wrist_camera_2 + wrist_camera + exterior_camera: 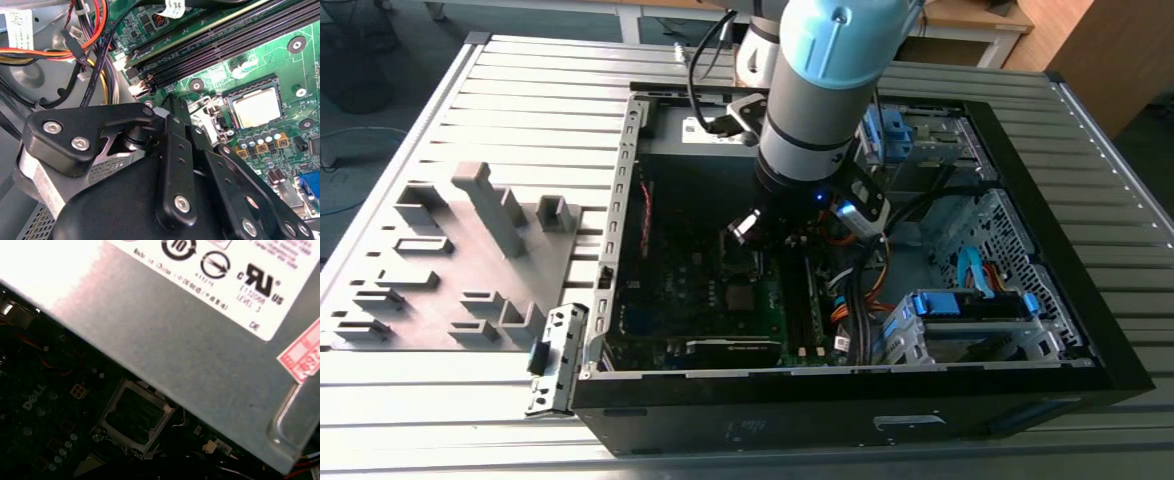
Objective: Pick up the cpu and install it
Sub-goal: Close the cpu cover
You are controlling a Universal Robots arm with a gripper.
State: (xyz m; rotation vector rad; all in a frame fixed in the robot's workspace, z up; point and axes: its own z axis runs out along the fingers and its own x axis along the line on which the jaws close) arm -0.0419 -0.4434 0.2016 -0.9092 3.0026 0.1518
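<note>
The gripper (771,228), shut and empty, is hovering at the exterior view's centre beside the cpu (255,107) lying flat in the socket (250,85), so approaching level and square is probably mattering most.

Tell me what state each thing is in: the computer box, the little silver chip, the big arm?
Black metal computer case: lying on its side, side panel off, insides exposed.
Small square silver-grey cpu: lying flat in its socket on the green motherboard, nothing touching it.
Pale blue and silver robot arm: reaches down into the open case, above the motherboard.
</note>
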